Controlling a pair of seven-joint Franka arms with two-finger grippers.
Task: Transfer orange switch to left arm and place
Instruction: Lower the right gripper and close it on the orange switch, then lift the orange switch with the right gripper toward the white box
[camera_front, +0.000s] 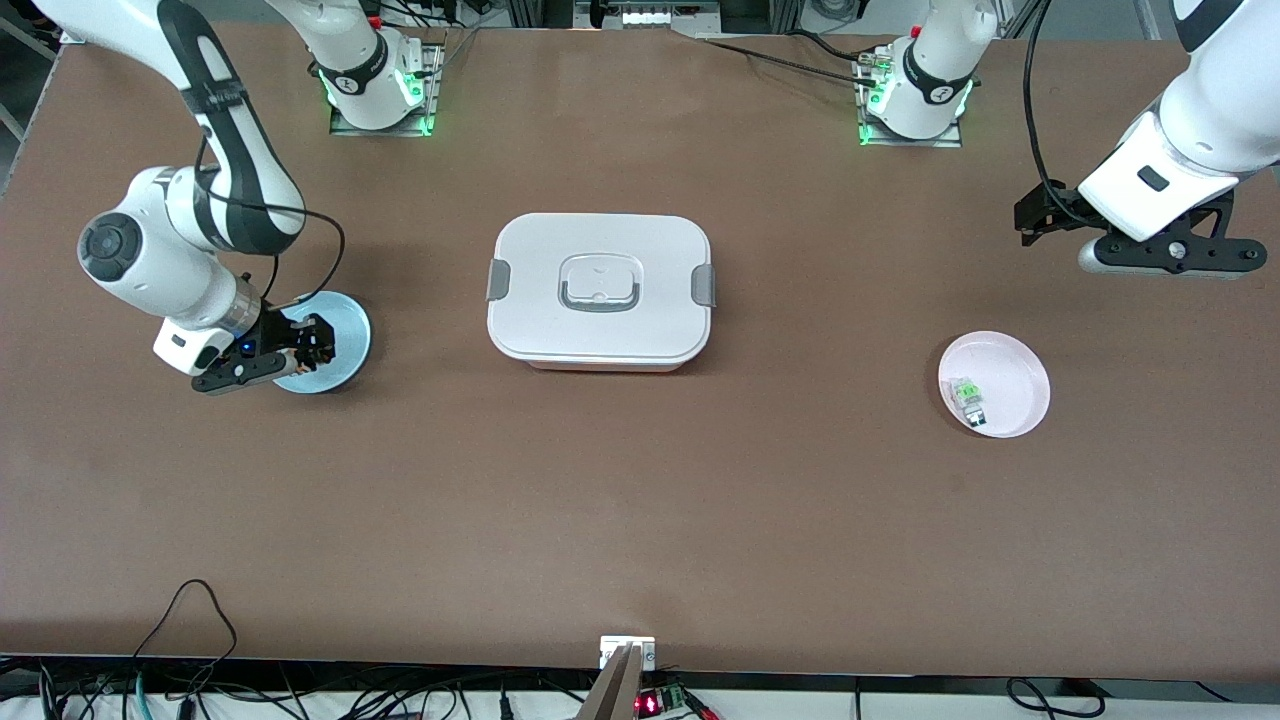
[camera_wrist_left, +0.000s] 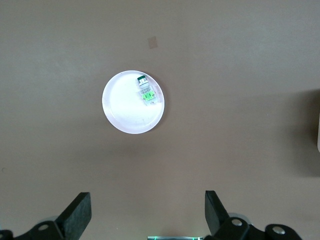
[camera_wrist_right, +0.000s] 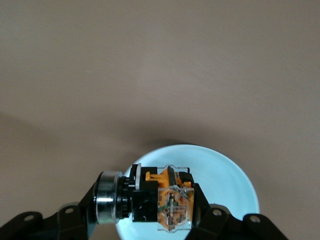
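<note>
Orange and black, the orange switch (camera_wrist_right: 160, 200) sits clamped between the fingers of the right gripper (camera_front: 312, 342), and we see it held over a pale blue plate (camera_front: 345, 352) toward the right arm's end of the table. In the right wrist view the switch's silver round end sits against the left-hand finger, with the plate's rim (camera_wrist_right: 235, 172) showing beneath it.

On the front view's clock face, we place that plate at about nine o'clock from the box (camera_front: 600, 290), which stands closed at the middle of the table. At roughly four o'clock from the box lies a pink plate (camera_front: 1020, 375) carrying a small green-and-clear component (camera_front: 968, 398).

The left arm waits, its left gripper (camera_front: 1040, 215) up in the air over bare table, toward the left arm's end; at about one o'clock from the pink plate. We see its fingers (camera_wrist_left: 80, 212) spread well apart, holding nothing.
</note>
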